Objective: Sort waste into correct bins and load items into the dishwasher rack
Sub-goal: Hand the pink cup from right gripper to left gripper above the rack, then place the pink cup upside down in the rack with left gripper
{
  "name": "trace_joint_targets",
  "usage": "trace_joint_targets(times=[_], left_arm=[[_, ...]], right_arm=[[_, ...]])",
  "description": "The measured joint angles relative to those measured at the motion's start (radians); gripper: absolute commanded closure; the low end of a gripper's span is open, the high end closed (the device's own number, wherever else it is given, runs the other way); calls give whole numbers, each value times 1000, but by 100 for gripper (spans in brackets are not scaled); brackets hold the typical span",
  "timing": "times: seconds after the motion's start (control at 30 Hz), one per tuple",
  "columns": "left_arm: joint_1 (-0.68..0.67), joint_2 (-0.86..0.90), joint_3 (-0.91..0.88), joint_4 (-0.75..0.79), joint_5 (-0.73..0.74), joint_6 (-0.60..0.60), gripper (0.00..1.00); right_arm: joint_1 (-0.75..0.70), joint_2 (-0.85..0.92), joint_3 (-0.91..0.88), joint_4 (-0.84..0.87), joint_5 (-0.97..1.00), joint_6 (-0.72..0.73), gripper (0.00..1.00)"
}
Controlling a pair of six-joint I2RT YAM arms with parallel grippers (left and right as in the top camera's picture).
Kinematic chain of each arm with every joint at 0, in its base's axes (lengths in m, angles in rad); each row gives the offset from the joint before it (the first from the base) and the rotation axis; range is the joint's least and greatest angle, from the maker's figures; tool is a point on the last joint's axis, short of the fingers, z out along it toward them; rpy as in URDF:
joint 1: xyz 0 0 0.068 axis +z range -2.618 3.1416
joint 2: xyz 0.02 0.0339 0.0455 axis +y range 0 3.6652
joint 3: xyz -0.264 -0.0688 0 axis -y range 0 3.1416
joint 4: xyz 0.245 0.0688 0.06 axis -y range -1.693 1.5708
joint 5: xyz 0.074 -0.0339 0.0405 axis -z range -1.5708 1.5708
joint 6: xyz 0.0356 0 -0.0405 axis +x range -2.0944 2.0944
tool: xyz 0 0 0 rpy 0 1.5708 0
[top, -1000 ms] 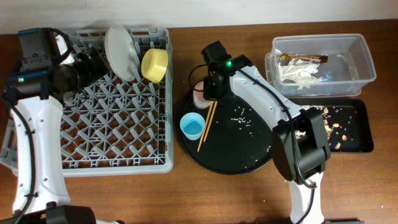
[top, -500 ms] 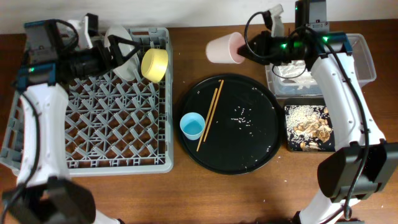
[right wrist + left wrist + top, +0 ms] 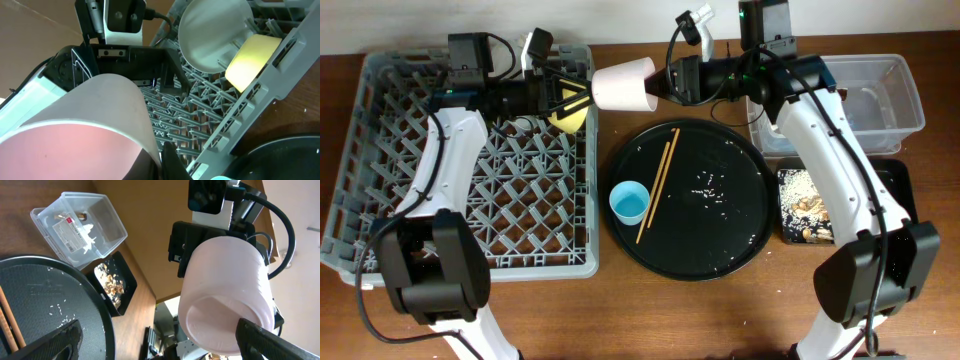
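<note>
My right gripper (image 3: 667, 79) is shut on the rim of the pink cup (image 3: 624, 85) and holds it on its side in the air, just past the dishwasher rack's (image 3: 470, 200) right edge. My left gripper (image 3: 563, 96) is open over the rack's far right corner, jaws spread just short of the cup's base (image 3: 225, 295) without touching it. In the right wrist view the cup (image 3: 75, 125) fills the foreground, with the grey plate (image 3: 212, 32) and yellow bowl (image 3: 252, 60) standing in the rack behind. The blue cup (image 3: 628, 202) and chopsticks (image 3: 656, 188) lie on the round tray.
The round black tray (image 3: 720, 240) holds scattered rice. The clear tub (image 3: 885, 95) with tissue (image 3: 90, 232) is at the far right. The shallow black tray (image 3: 895, 180) in front of it holds food scraps (image 3: 810, 205).
My right gripper has carried the pink cup left to the rack's edge. My left gripper has swung right to meet it and now hides the plate from overhead.
</note>
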Motion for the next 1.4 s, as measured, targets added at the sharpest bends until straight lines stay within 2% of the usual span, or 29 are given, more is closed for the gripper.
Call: trace_joint_targets(times=[0.33,0.7,1.03,1.07,1.17,1.2,1.4], left_arm=[[3,0,0,1,18,-18,2],[-62,0,0,-2,8,-34,7],[-63,0,0,56,34,-65,7],[-63,0,0,62,34,-72,11],[-63,0,0,69,41,-87,36],[-63,0,0,70,44,-93,39],[-61,0,0,76,44,-95,39]], right_arm=[[-81,44,0,-8,76,5,96],[33,101,0,162,49,106,96],[74,105,0,135,36,109,96],[76,105,0,125,35,109,96],[80,105,0,103,30,103,96],[79,105,0,104,24,101,96],[68,106,0,112,7,100,96]])
